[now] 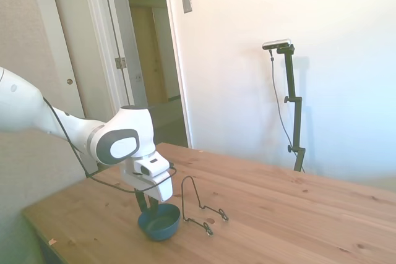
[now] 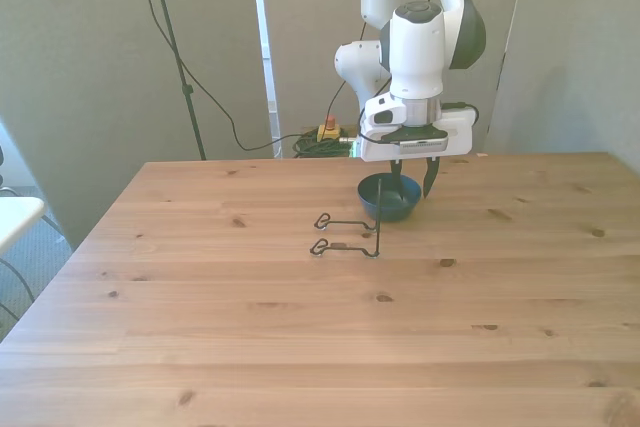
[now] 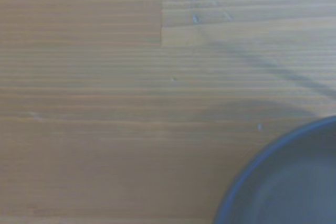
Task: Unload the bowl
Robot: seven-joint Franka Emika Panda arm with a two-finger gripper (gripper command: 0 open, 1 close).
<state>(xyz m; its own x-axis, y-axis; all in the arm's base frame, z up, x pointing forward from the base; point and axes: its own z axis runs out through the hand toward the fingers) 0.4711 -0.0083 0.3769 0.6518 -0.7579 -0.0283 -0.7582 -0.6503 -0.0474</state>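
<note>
Dark teal-blue bowl (image 2: 390, 199), plain and smooth. Thin black wire rack (image 2: 348, 234). Pale brown wooden bench (image 2: 300, 327), striped with grain and dotted with darker knots. White arm (image 2: 415, 37) with grey panels.

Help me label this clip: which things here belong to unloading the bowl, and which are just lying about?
Part of the job:
- bowl, on the table beside the rack
- gripper, open, fingers astride the bowl's rim
- wire rack, standing bare

Just there:
- wooden table

The gripper (image 2: 412, 183) is hanging with fingers spread over the bowl (image 2: 390, 198), which is sitting on the table (image 2: 300, 327); the wire rack (image 2: 350, 234) is lying just beside it.
</note>
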